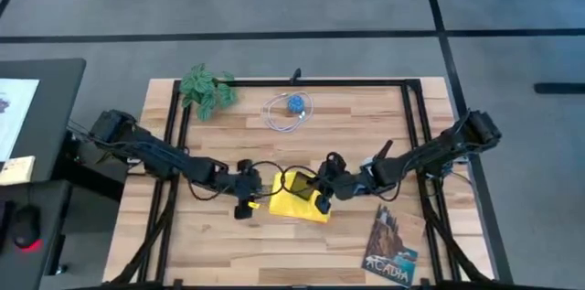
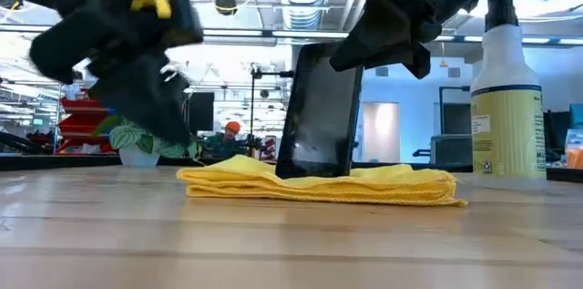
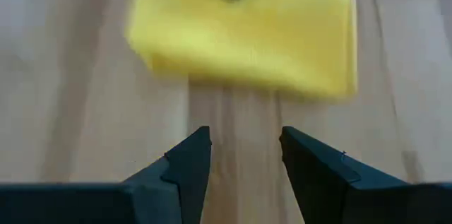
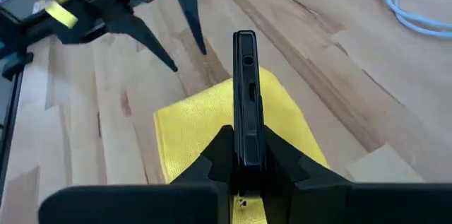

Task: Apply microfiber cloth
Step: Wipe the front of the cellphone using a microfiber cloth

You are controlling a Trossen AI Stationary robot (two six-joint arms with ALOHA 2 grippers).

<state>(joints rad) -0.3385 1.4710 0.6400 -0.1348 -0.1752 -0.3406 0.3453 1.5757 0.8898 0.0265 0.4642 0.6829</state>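
Yellow microfiber cloth (image 1: 294,200) lies folded at the table (image 1: 366,116) middle in the high view, both arms reaching to it. Low view: the smartphone (image 2: 319,111) stands on edge upon it and could tip if the grasp loosens. Wrist views: left gripper (image 3: 244,157) open beside the cloth; right gripper (image 4: 244,160) clamps the phone.

The bench (image 1: 228,244) is light wood. The yellow microfiber cloth (image 1: 294,206) lies flat near its middle. A green plant (image 1: 207,91) sits at 11 o'clock, a coiled cable (image 1: 288,112) at 12, and a dark booklet (image 1: 391,246) at 4 o'clock.
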